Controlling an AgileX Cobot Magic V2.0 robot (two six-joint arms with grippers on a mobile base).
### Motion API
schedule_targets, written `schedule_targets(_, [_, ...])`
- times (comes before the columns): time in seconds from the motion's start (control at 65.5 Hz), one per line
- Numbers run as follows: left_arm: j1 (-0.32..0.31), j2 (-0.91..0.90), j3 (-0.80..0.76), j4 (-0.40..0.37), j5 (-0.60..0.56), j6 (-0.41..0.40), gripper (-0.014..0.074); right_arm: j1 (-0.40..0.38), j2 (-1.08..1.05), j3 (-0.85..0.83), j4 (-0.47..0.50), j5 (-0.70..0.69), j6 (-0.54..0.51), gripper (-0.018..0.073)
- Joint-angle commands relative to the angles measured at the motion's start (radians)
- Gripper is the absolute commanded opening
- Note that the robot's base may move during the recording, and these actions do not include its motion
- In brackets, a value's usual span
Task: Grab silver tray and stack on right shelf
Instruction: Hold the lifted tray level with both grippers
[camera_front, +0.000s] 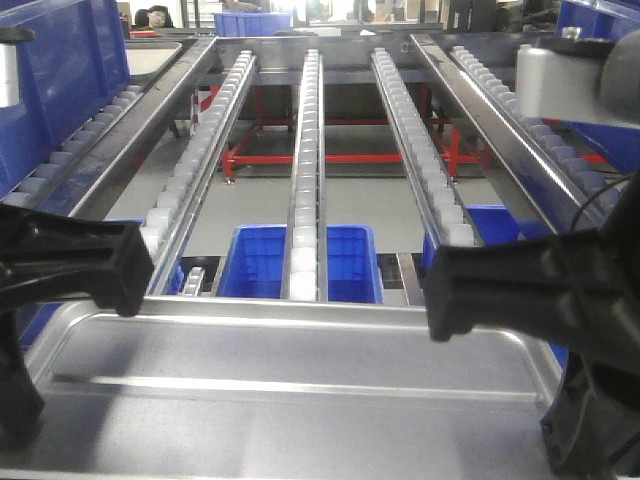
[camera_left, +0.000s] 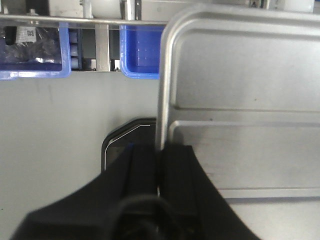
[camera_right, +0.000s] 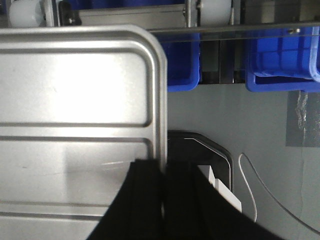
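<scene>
The silver tray (camera_front: 300, 400) hangs level across the bottom of the front view, shiny, with a raised rib along its base. My left gripper (camera_front: 130, 272) is shut on its left rim and my right gripper (camera_front: 440, 298) on its right rim. In the left wrist view the black jaws (camera_left: 160, 150) pinch the tray (camera_left: 240, 75) edge. The right wrist view shows the same for my right gripper (camera_right: 164, 167) on the tray (camera_right: 75, 90). A sloping roller track of the right shelf (camera_front: 500, 95) shows at the far right, with a blue crate (camera_front: 600, 20) on it.
Straight ahead stands a rack with three long roller tracks (camera_front: 305, 170), its front end just beyond the tray's far rim. Blue crates (camera_front: 255, 265) sit below it. Another track with a blue crate (camera_front: 60, 80) runs on the left. A cable (camera_right: 260, 195) lies on the grey floor.
</scene>
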Motion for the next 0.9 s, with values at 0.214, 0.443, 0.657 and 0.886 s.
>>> schedule_targets(0.214, [-0.048,-0.025,-0.018,0.058,0.034,-0.011,-0.0092,-0.002,-0.011,-0.016,-0.051,0.032,0.002,0.0056])
schedule_targets(0.443, [-0.063,-0.025,-0.018,0.058,0.043,-0.018,-0.0092,-0.002,-0.011,-0.016,-0.051,0.032,0.003,0.0056])
schedule_targets(0.657, [-0.063,-0.025,-0.018,0.056,0.091,-0.018,-0.0092,-0.002,-0.011,-0.016,-0.051,0.032,0.003,0.0056])
schedule_targets(0.886, [-0.063,-0.025,-0.018,0.054,0.091,-0.018,-0.0092,-0.002,-0.011,-0.016,-0.048,0.031,0.003,0.0056])
